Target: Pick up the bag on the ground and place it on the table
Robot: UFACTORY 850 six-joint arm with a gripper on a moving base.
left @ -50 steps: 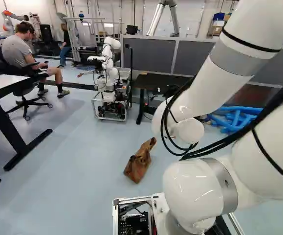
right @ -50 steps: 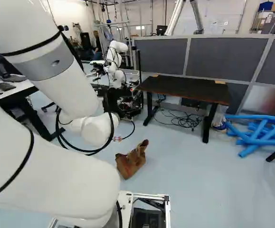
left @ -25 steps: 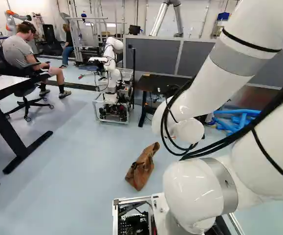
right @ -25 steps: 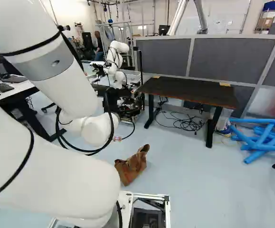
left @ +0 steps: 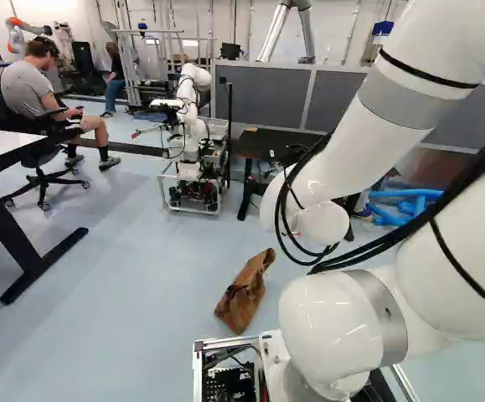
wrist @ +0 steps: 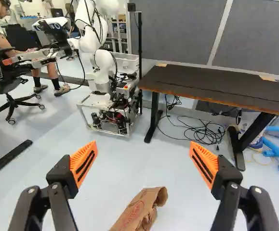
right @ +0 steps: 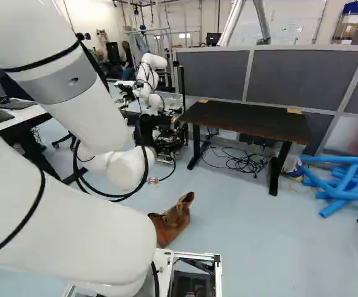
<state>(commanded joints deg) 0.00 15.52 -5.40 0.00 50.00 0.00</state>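
Black two-finger claw (wrist: 143, 145) stood released. Creased brown paper bag (wrist: 139, 210) lay below, touching neither finger; pale-blue floor (wrist: 134, 166) separated it from the black rectangular table (wrist: 202, 89), near edge ahead.

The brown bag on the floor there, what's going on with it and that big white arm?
The white arm is meant to put the bag on a table, probably the dark one by the grey partition. Nothing has hold of the bag right now: it lies on the floor, and the arm's claw is open and empty.
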